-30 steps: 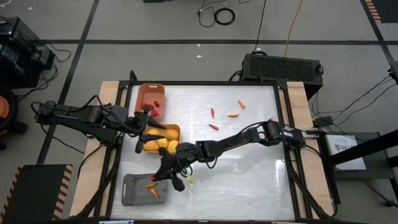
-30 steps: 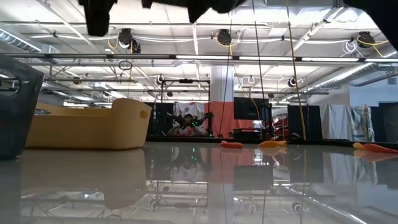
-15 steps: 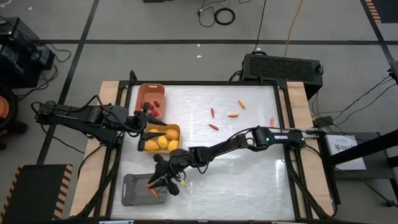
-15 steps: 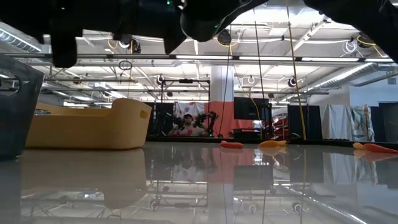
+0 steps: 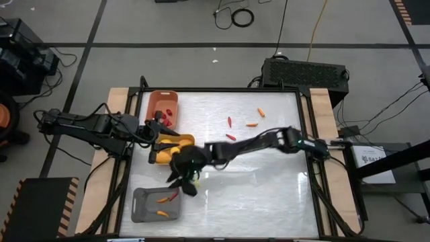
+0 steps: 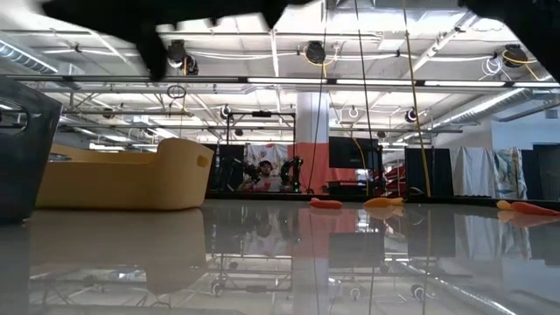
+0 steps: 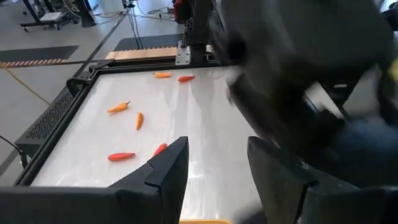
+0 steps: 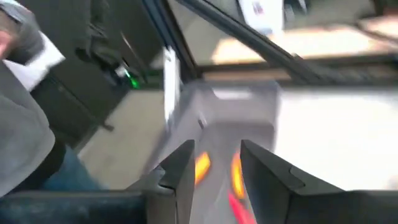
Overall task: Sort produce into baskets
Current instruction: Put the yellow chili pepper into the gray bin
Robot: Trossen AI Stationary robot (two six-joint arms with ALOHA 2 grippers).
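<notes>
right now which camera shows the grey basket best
The high view: the whole grey basket lies in sight with sticks in it. The right wrist view shows it blurred. The low view catches only a dark wall at the edge. The left wrist view misses it.

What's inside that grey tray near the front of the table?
The grey tray holds three small stick-shaped pieces: two orange ones and a red one. The right arm's fingers hang just beyond its corner with nothing between them. None of the tray looks covered from above.
</notes>
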